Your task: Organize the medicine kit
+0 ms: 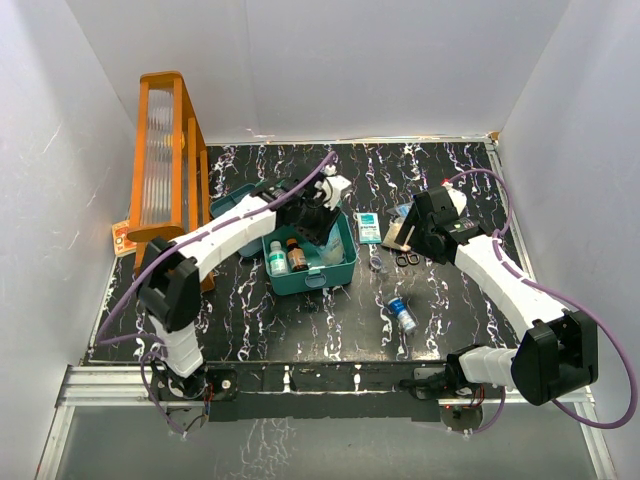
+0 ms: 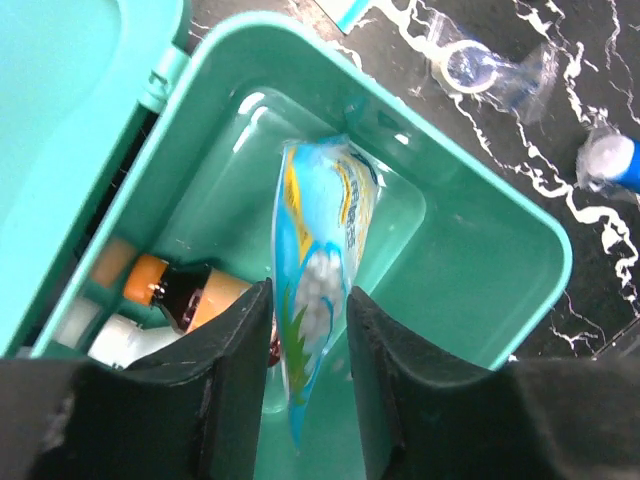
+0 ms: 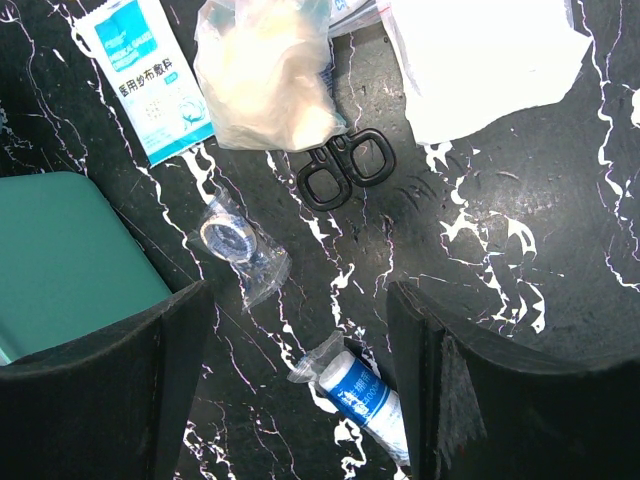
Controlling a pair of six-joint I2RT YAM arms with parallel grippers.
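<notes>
medicine kit (image 1: 312, 283): sits open about mid-surface, lid (image 2: 60, 120) flipped back on the side toward the orange rack (image 1: 165, 160), with the left arm reaching down into it.
left fingers (image 2: 225, 400): one on each side of a blue-and-yellow packet (image 2: 320, 260) that stands on edge inside the kit. they look right up against it, but whether it's actually clamped or already loose can't be told from the wrist view.
right fingers (image 3: 100, 380): spread wide with nothing between them, hovering over the loose stuff on the surface beside the kit.
risk 1: if the packet clings to a finger, a lift would probably drag it back out of the box.
risk 2: standing on edge like that, it could flop onto the brown bottle (image 2: 185, 300) and white bottle (image 2: 130, 340) at the end of the box, or stick up high enough to foul the lid at closing time.
risk 3: the bottles lie just beside the left fingers, so a sloppy exit could knock them around.
risk 4: the scissors (image 3: 340, 170) have their blades tucked under a plastic bag (image 3: 265, 75), so grabbing one likely drags the other.
risk 5: the tape roll (image 3: 228, 240) and blue-labelled roll (image 3: 355, 385) are in crinkly wrap and may slip or roll out of a pinch.
risk 6: both arms work close to the kit, so a bump between them or a shove on the box looks possible.
</notes>
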